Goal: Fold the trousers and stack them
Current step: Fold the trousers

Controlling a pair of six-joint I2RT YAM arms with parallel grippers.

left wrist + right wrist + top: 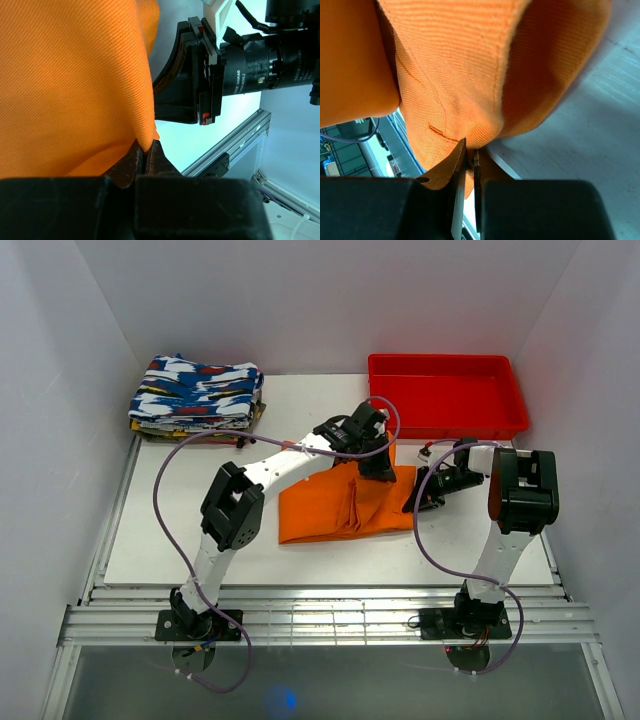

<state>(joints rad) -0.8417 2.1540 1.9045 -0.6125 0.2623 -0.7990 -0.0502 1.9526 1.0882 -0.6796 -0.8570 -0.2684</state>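
The bright-orange trousers point(340, 505) lie partly folded in the middle of the white table, their right side lifted. My left gripper point(380, 468) is shut on the cloth's far right edge; in the left wrist view the trousers point(75, 75) hang from the closed left gripper point(145, 152). My right gripper point(418, 502) is shut on the near right edge; in the right wrist view bunched orange trousers point(455, 75) are pinched in the right gripper point(469, 152). Both grippers hold the cloth a little above the table, close together.
A red plastic tray point(445, 420) stands at the back right. A stack of blue, white and red patterned folded clothes point(198, 397) sits at the back left. The right arm's wrist point(250, 65) shows close beside the left gripper.
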